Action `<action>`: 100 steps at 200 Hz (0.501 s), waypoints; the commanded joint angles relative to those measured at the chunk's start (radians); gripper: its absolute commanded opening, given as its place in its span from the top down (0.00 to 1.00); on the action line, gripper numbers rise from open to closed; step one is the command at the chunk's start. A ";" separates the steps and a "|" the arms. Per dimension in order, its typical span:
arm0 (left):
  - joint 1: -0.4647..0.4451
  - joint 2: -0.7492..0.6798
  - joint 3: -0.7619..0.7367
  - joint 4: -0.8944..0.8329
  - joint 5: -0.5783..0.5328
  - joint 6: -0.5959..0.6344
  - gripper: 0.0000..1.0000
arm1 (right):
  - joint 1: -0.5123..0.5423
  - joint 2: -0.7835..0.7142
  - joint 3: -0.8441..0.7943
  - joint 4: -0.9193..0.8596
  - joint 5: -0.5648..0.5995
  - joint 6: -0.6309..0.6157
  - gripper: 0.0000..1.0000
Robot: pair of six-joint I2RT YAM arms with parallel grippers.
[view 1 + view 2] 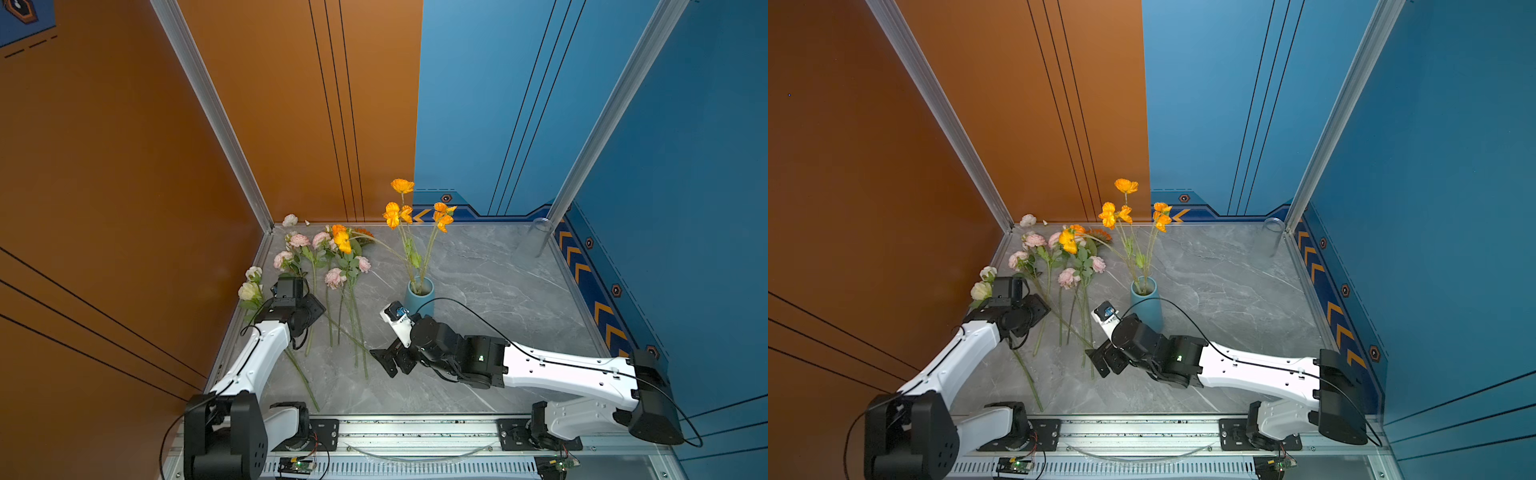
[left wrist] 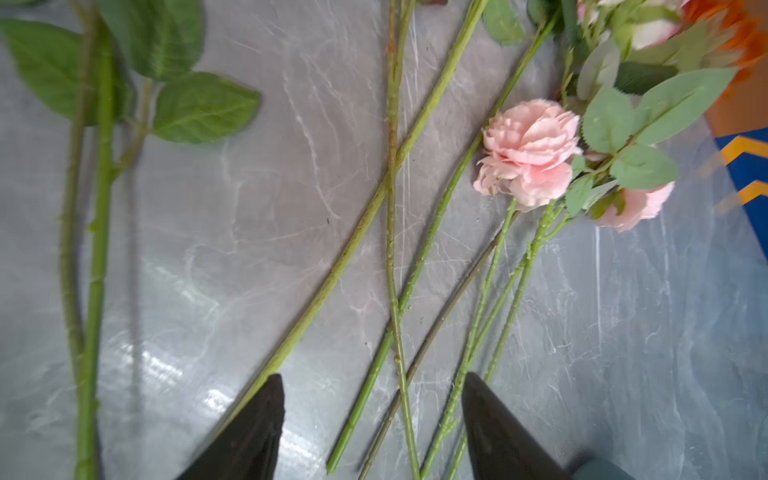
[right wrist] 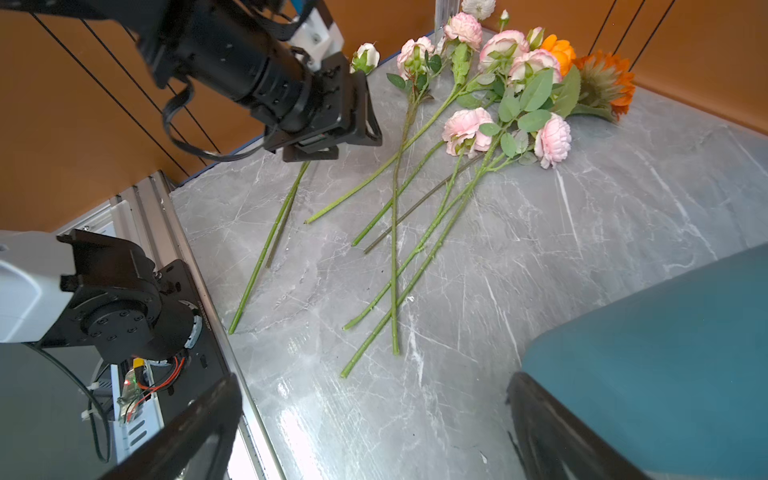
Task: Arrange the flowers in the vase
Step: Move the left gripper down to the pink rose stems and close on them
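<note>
A teal vase [image 1: 420, 297] stands mid-table with three yellow-orange flowers [image 1: 399, 214] upright in it. Several flowers lie flat to its left: pink ones [image 1: 334, 277], cream-white ones [image 1: 249, 291], a yellow-orange one [image 1: 343, 241] and an orange daisy head [image 1: 363, 232]. My left gripper [image 2: 372, 386] hovers open over their crossed green stems [image 2: 395, 291], several of which pass between its jaws untouched. In both top views its fingers are hidden under the wrist. My right gripper [image 3: 372, 390] is open and empty, high over the table, with the vase [image 3: 665, 353] beside one finger.
A clear glass cylinder [image 1: 540, 232] stands in the back right corner. A loose white bloom [image 1: 290, 220] lies in the back left corner. Orange and blue walls close in three sides, and a metal rail [image 1: 415, 428] runs along the front edge.
</note>
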 commanded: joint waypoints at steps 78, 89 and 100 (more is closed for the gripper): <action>-0.016 0.266 0.111 0.119 -0.030 -0.117 0.60 | 0.013 0.033 0.026 0.048 -0.050 0.017 0.00; -0.019 0.284 0.123 0.119 -0.042 -0.113 0.60 | 0.012 0.025 0.022 0.043 -0.047 0.017 0.00; -0.019 0.297 0.129 0.120 -0.053 -0.113 0.60 | 0.009 0.015 0.015 0.044 -0.043 0.017 0.00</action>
